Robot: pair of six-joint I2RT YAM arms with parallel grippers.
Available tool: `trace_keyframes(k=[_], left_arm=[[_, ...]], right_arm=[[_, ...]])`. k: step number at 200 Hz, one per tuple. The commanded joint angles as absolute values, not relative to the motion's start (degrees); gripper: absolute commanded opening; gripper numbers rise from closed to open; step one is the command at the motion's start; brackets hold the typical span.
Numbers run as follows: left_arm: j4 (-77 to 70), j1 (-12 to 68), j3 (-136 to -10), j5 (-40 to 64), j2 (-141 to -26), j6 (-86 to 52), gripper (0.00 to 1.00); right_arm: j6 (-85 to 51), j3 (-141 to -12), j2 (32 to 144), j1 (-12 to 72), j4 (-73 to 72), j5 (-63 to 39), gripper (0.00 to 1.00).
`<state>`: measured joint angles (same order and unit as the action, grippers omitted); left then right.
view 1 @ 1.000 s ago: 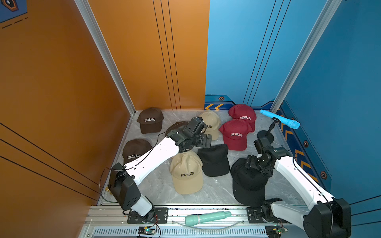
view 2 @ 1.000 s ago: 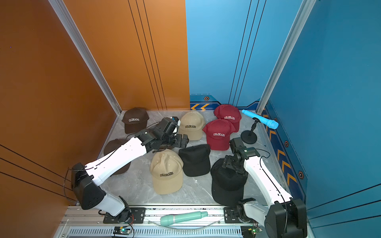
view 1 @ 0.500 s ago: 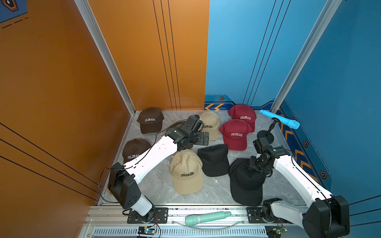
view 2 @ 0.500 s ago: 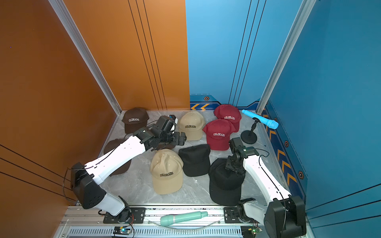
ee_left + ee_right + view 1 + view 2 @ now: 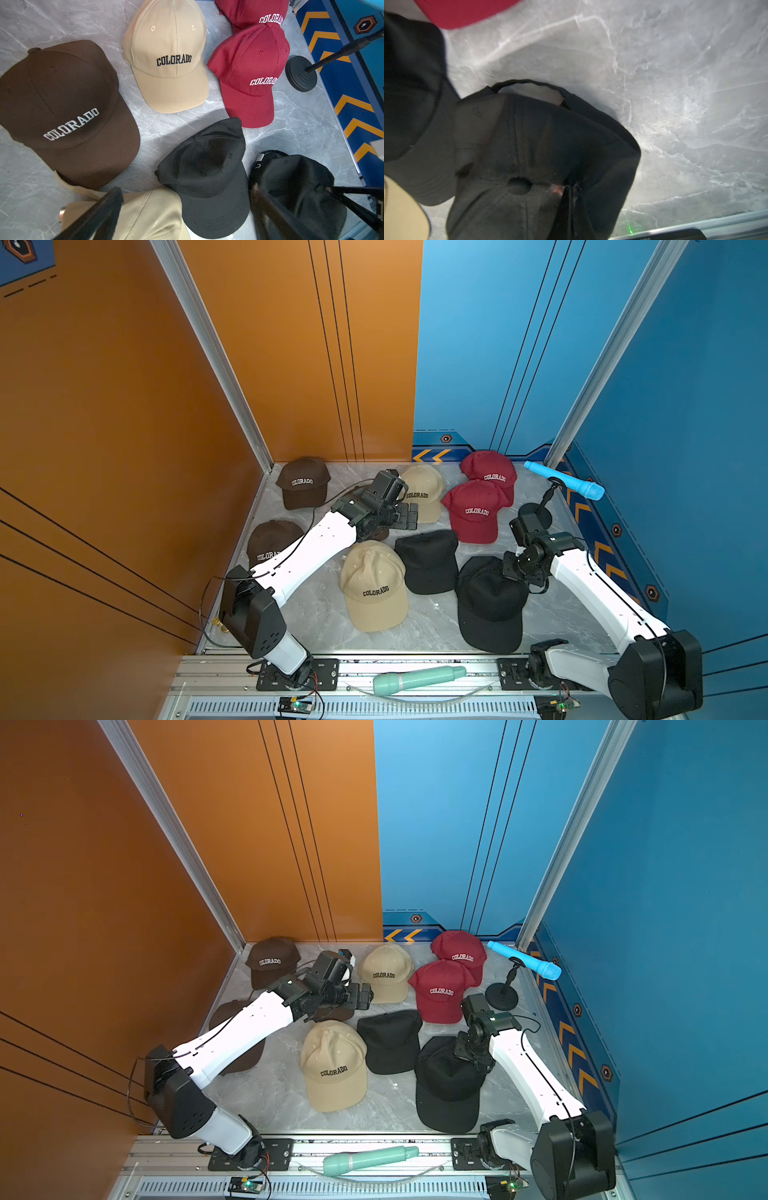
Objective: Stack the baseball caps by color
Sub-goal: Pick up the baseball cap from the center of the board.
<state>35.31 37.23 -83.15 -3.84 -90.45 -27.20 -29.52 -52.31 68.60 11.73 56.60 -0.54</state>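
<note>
My two arms are bolted on black plates (image 5: 326, 670) to a silver mounting rail (image 5: 216, 672). Above the rail, my left arm (image 5: 307, 556) and right arm (image 5: 590, 593) each have a bulky black shoulder (image 5: 257, 626), a long white shell and a black wrist with a boxy camera (image 5: 388, 485). A thin black cable (image 5: 203, 605) loops above the rail's left end. My left gripper (image 5: 182, 216) has flat black fingers (image 5: 97, 214).

Caps half hidden or blurred
In both top views the left arm (image 5: 311, 547) covers the middle of a brown cap (image 5: 270, 536) at left; the right wrist view's black cap (image 5: 539, 145) is blurred and cut off below.
</note>
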Motion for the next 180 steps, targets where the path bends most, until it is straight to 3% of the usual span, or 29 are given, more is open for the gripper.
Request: trace_keyframes(k=[1, 180], left_arm=[[35.07, 36.49, -84.24, -3.05, -91.69, -26.29, 0.98], [35.11, 34.26, -90.52, -1.94, -96.04, -25.70, 0.98]], right_arm=[[-26.94, -56.05, 68.12, 11.79, 58.93, -0.79, 0.00], [-20.30, -67.84, 68.58, 4.75, 57.75, -10.31, 0.00]])
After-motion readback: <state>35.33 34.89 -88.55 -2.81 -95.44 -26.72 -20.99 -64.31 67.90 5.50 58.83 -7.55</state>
